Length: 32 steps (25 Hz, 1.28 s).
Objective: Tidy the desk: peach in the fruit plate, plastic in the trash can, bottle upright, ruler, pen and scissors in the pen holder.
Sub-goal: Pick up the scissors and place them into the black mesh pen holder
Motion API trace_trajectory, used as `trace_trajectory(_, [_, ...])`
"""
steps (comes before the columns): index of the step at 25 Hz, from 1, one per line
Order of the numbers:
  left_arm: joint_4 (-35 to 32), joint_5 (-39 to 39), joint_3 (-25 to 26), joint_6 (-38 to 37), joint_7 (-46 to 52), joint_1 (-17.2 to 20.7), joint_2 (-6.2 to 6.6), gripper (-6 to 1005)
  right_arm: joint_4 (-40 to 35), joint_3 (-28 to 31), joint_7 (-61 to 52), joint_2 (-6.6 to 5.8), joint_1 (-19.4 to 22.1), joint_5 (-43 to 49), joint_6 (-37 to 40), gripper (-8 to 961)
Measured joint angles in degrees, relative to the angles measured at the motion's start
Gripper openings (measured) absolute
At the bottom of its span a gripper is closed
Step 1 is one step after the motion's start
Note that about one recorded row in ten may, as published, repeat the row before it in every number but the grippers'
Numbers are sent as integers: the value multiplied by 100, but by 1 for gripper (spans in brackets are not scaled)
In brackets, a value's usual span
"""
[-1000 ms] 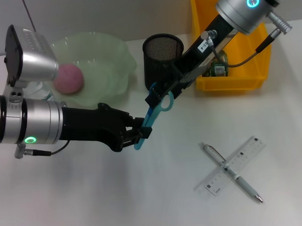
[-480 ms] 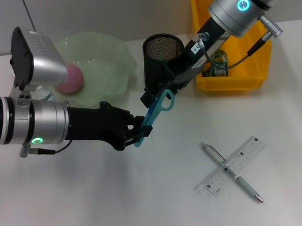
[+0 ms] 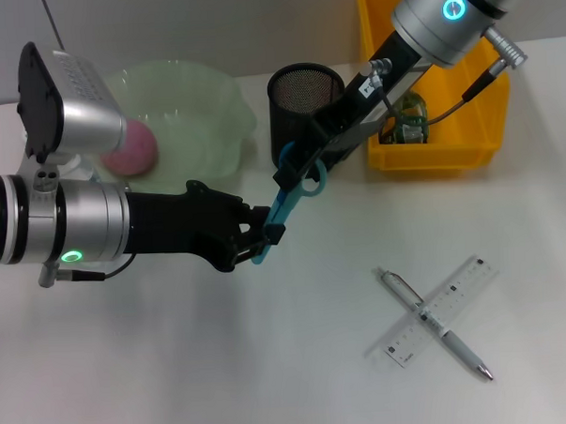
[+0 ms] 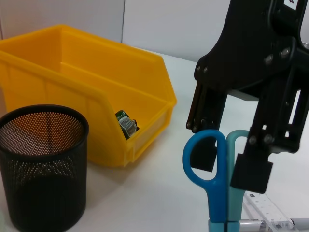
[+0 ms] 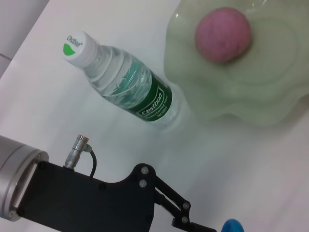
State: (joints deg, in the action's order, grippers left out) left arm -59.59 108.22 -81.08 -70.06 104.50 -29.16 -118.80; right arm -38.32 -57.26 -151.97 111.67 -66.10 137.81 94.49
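- Just in front of the black mesh pen holder (image 3: 304, 112), the blue-handled scissors (image 3: 285, 204) hang in the air above the counter (image 3: 177, 367), caught between both arms: looks like a handover.
- Left tool (image 3: 264, 239) is clamped at the blade end with one finger on either side; right tool sits at the handle loops, still closing.
- Next, I reckon the left one lets go, then the right one tips the scissors upright and drops them into the holder.
- Clear plastic ruler (image 3: 442, 309) and silver pen (image 3: 436, 325) lie crossed on the counter, waiting.
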Motion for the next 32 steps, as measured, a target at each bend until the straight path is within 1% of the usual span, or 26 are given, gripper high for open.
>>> trace_trajectory(1, [0, -1, -1, 8, 0, -4, -1, 205, 0, 1, 0, 2, -2, 0, -11, 700])
trace_trajectory(7, [-1, -3, -41, 44, 0, -7, -3, 205, 19, 1, 0, 4, -6, 0, -52, 497])
trace_trajectory(12, [-1, -3, -74, 96, 0, 9, -3, 205, 38, -3, 0, 17, -5, 1, -60, 261])
trace_trajectory(17, [-1, -4, -74, 126, 0, 14, -3, 204, 43, -4, 0, 32, -3, 1, -66, 260])
trace_trajectory(32, [0, -3, -84, 151, -31, 34, -3, 203, 0, -23, 78, 65, 44, -2, -139, 134])
